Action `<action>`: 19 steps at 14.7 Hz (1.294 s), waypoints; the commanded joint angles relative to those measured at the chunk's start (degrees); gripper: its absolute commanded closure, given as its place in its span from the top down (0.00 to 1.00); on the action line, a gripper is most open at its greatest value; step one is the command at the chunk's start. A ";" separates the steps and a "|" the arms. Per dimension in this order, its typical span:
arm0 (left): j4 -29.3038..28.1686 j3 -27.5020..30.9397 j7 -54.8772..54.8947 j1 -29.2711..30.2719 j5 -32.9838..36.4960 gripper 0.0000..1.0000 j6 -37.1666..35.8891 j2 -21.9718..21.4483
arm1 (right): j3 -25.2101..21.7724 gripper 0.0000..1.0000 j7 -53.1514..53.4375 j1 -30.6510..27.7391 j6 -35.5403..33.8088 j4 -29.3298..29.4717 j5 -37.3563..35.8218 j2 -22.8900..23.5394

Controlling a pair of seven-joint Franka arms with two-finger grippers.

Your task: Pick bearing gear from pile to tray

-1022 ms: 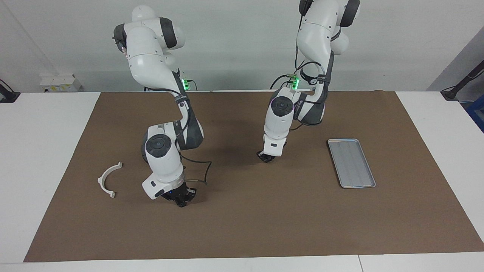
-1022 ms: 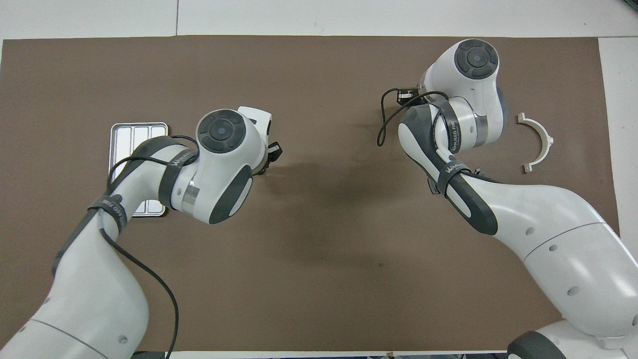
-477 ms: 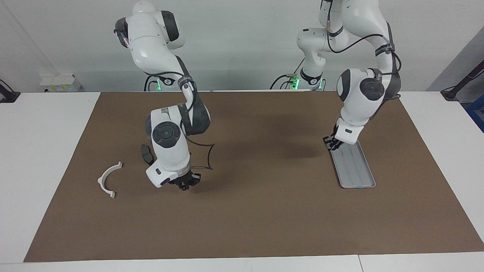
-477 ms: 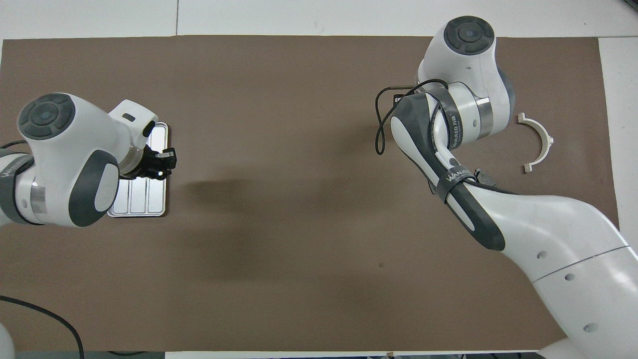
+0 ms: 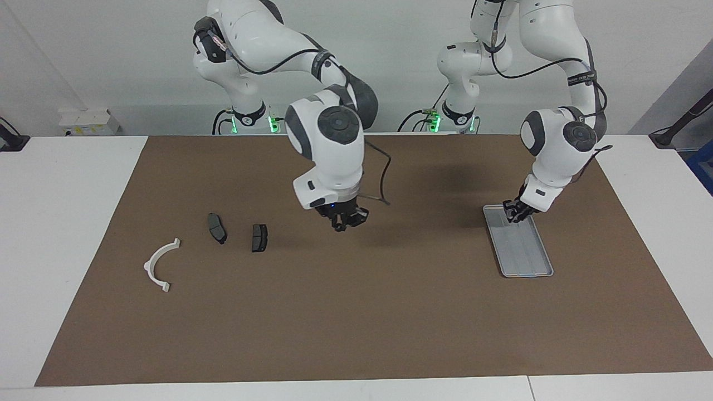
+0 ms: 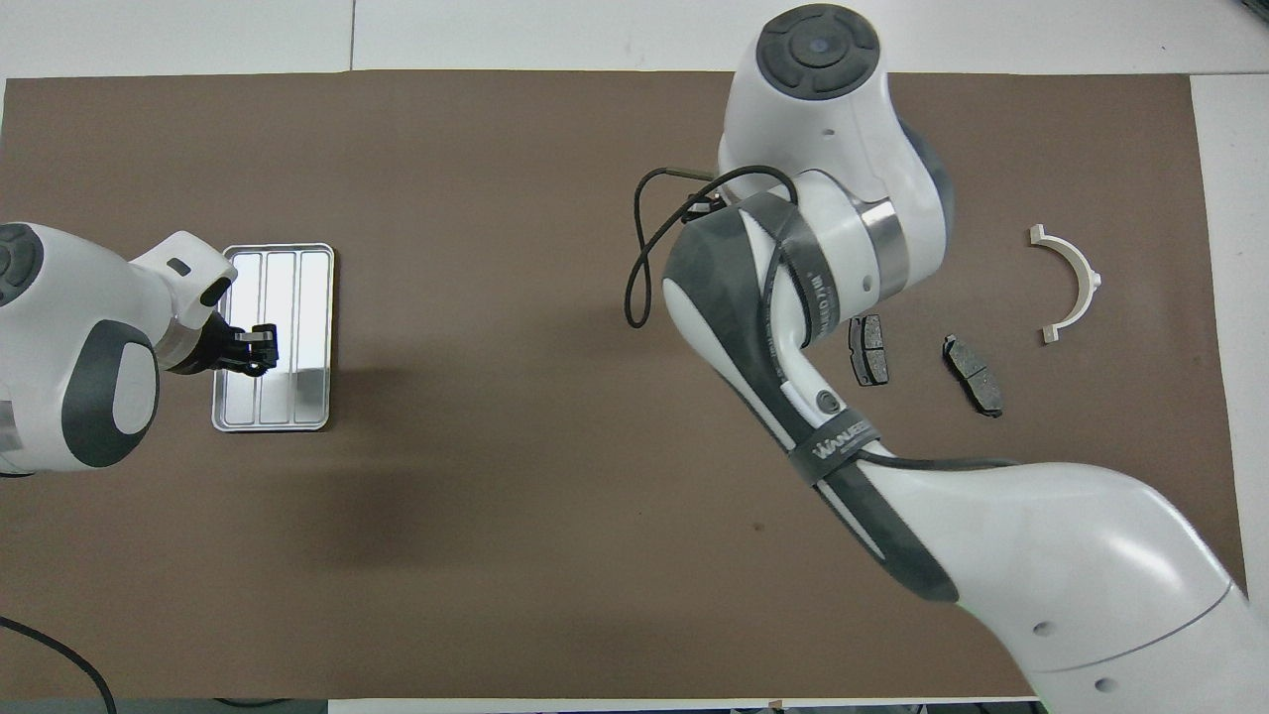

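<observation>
Delivery to the tray seems to us the step in hand. The tabletop (image 5: 67,223) and its brown mat (image 5: 356,323) give wide bare room in the lower half of the facing view. The tray (image 5: 526,256) lies at mid-height toward the left arm's end. The white bracket (image 5: 159,267) and two brake pads (image 5: 216,228) (image 5: 258,238) lie toward the right arm's end. The left gripper (image 5: 517,211) hangs low over the tray's upper end; we cannot tell if it is released or grasping. The right gripper (image 5: 346,219) is clenched over bare mat at the centre. We see no bearing gear. The next move, we judge, calls for a release inside the low rim.
</observation>
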 commanded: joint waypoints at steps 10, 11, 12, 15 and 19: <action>-6.55 -0.63 9.24 2.02 0.30 0.00 7.46 -1.66 | 0.18 0.00 23.49 11.70 13.01 0.78 -1.09 8.48; -6.55 -0.63 9.24 2.02 0.30 0.00 7.46 -1.57 | 0.18 0.00 23.49 11.78 14.07 0.42 -1.36 9.09; -6.64 -0.63 9.24 2.11 0.30 0.00 7.46 -1.49 | 0.18 0.00 23.49 11.70 16.26 0.07 -1.71 9.10; -6.73 -0.63 8.71 2.11 -0.84 0.02 7.46 -1.49 | 0.18 0.00 23.49 11.61 21.71 -4.05 -2.94 9.19; -6.90 -0.63 7.57 1.76 -4.18 0.02 7.63 -1.40 | 0.10 0.00 23.58 11.61 26.03 -7.40 -4.35 9.80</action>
